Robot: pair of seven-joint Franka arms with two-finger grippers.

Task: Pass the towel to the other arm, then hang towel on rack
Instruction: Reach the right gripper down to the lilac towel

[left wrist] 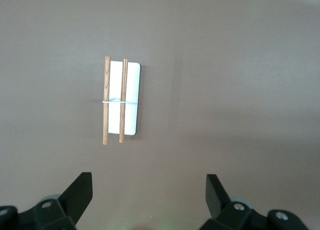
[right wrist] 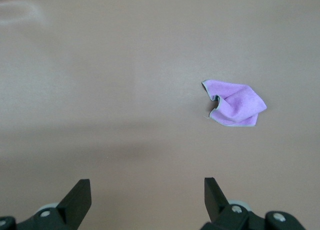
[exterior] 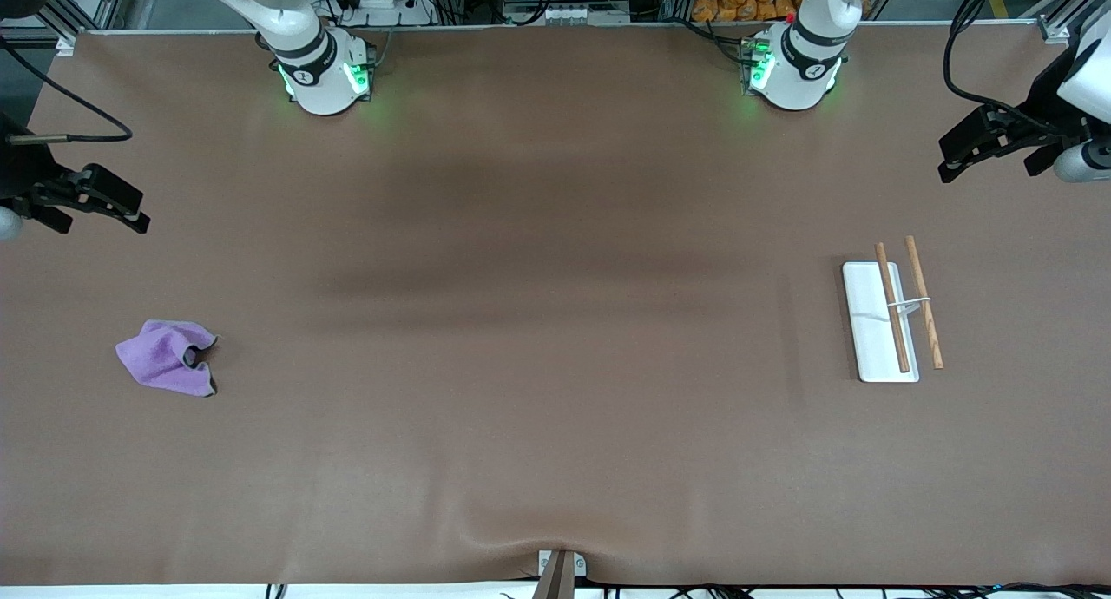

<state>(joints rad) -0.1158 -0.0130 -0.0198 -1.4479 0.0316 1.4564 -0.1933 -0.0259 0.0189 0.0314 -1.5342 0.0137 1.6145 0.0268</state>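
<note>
While both grippers hang spread wide at the table ends, towel (exterior: 167, 357) and rack (exterior: 878, 321) lie well apart.

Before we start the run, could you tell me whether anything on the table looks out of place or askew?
Nothing is damaged or spilled. The towel lies crumpled, one corner folded over, at the right arm's end; the rack stands at the left arm's end.

purple towel (exterior: 165, 357), white rack (exterior: 868, 321) w/ brown rods (exterior: 892, 319)

Picture edges cut off both arms (exterior: 286, 26) above their bases.
</note>
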